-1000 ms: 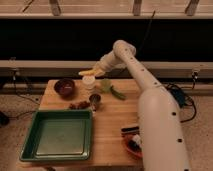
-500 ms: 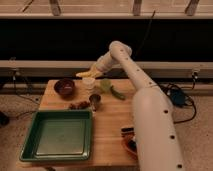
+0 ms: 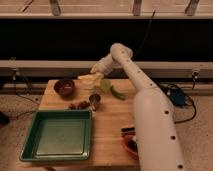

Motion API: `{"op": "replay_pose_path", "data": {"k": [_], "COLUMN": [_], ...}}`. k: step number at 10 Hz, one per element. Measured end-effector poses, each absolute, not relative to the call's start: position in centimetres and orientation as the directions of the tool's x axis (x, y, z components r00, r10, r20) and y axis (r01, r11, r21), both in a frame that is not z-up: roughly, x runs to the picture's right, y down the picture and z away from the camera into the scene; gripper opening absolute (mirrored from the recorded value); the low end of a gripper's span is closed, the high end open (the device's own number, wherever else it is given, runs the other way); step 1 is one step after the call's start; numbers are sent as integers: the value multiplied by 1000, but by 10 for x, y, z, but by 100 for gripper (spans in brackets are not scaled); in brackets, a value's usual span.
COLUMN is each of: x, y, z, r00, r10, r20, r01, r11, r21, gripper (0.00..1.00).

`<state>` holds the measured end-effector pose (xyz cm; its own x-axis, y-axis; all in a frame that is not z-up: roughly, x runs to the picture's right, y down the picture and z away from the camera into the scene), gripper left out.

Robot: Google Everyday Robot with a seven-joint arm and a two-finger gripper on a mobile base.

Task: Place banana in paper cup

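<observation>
The banana (image 3: pixel 85 77), pale yellow, lies across the top of the white paper cup (image 3: pixel 89 86) at the back of the wooden table (image 3: pixel 107 125). My gripper (image 3: pixel 93 74) is at the banana's right end, directly above the cup, and is partly open. The white arm reaches up from the lower right and hides part of the table's right side. The cup's rim is mostly hidden by the banana.
A dark red bowl (image 3: pixel 64 87) stands left of the cup. A green pepper-like vegetable (image 3: pixel 113 90) lies to its right. A small metal cup (image 3: pixel 94 101) and brown bits (image 3: pixel 79 105) sit in front. A green tray (image 3: pixel 57 135) fills the front left.
The gripper has moved down and slightly left and has opened, and the banana has gone from above the cup to the cup's rim.
</observation>
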<state>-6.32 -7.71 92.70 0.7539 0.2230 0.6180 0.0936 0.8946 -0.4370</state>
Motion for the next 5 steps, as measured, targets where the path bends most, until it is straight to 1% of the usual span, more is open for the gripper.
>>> {"op": "replay_pose_path", "data": {"k": [5], "x": [-52], "y": [-78], "z": [919], "r00": [731], "r10": [223], "r20": [645], "r01": [76], "r11": [912], "r21": [-402], "gripper": [66]}}
